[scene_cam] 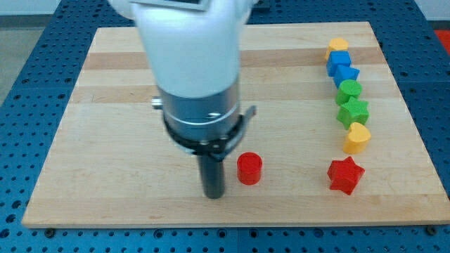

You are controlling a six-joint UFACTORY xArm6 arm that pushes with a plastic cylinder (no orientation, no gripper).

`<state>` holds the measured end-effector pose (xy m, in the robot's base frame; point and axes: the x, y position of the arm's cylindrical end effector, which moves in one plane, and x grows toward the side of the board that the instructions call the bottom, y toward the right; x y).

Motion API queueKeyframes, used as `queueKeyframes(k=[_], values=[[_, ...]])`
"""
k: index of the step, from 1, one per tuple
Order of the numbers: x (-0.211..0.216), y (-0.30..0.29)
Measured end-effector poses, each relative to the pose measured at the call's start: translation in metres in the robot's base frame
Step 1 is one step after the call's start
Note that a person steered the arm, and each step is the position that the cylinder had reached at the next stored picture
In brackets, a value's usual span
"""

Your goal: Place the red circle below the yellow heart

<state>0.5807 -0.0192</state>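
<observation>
The red circle [249, 169] lies on the wooden board [105, 140] near the view's bottom, left of centre-right. The yellow heart [356, 138] sits at the view's right, at the lower end of a column of blocks. My tip [214, 195] rests on the board just left of the red circle, a small gap between them. The red circle is well to the left of the yellow heart and slightly lower.
A red star [345, 176] lies just below the yellow heart. Above the heart runs a column: green star [353, 112], green circle [348, 90], blue triangle [346, 74], blue block [337, 60], yellow block [338, 46]. The arm's white body [190, 49] hides the board's upper middle.
</observation>
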Motion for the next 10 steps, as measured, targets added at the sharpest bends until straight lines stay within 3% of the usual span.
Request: queueKeyframes(k=[2, 3, 5, 8, 10], values=[[-0.039, 0.060], [-0.031, 0.037], [-0.073, 0.025], [-0.045, 0.118], [-0.057, 0.101]])
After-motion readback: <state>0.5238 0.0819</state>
